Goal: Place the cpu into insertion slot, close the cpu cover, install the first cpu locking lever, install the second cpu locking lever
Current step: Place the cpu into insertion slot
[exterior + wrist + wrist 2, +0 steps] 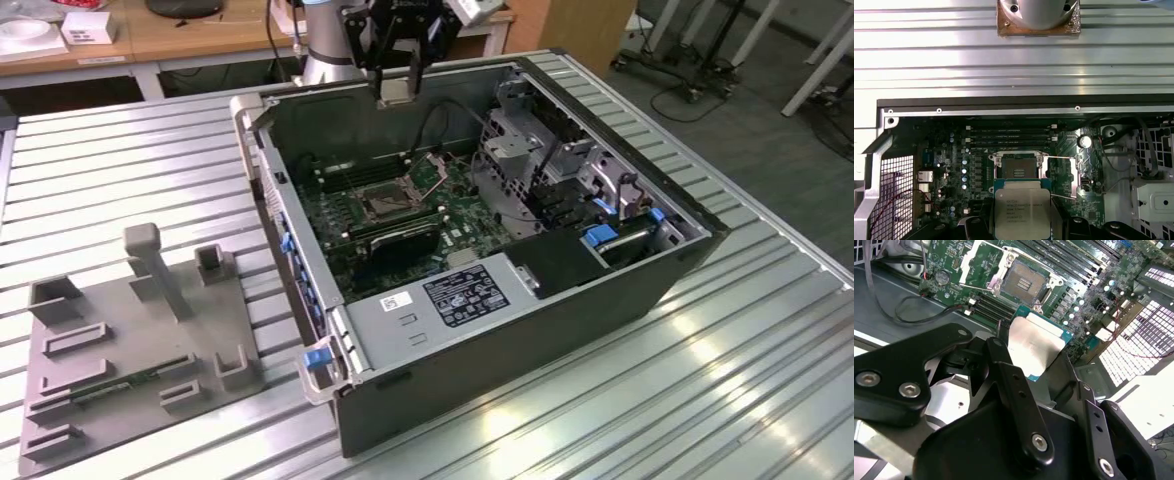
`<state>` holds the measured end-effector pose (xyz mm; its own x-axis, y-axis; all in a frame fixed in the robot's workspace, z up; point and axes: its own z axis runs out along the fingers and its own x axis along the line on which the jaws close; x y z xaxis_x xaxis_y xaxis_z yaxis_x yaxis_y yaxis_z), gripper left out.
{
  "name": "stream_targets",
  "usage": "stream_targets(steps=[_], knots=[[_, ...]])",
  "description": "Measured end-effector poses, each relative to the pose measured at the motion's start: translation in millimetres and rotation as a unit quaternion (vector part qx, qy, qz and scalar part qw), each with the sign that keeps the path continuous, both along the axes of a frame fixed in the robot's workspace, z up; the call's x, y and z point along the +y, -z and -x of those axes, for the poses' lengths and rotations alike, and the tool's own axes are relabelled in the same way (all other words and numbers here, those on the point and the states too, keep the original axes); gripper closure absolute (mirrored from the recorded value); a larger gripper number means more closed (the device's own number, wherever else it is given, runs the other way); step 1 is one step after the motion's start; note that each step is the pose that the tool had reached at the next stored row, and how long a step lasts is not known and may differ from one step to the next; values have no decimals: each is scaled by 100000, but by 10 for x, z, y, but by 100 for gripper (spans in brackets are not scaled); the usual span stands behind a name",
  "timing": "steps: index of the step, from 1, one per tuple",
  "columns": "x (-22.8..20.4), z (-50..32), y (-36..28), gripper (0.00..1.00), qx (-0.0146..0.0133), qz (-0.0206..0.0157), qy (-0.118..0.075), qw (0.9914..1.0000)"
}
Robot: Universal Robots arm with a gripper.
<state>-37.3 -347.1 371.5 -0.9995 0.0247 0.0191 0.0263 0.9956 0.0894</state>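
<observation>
Silvery ribbed metal forms the table [721, 390], and on it lies the open computer case [561, 330] that holds the insertion slot [378, 205]. Around that slot spreads the green motherboard [461, 220], with long black memory slots just beside it.

High above the insertion slot, near the case's rim in the exterior view, we see the gripper [398, 92]. Its black fingers [1019, 390] are pressed against opposite edges of the cpu [1036, 347], so it is clamped on the chip. The metal top faces the second wrist view.

At one edge of the insertion slot the cpu cover [434, 168] stands tilted up, and the dark socket is bare in both wrist views. The cpu hangs well apart from the slot, not yet seated. In the first wrist view it sits roughly in line with the slot [1018, 167].

We judge the cpu [1022, 210] to be light, thin and stiff, with a smooth lid that could slip under a weak pinch. Its underside contacts and the socket below look fragile. The side edges, where the fingers hold it, seem the right place to take it, never the faces.
</observation>
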Motion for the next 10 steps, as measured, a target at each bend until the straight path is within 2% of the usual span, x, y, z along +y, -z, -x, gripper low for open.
stream_targets(steps=[6, 10], knots=[[0, 0, 29, 46, -22, 1, 2, 100000], [0, 0, 55, 46, -173, 5, 3, 100000]])
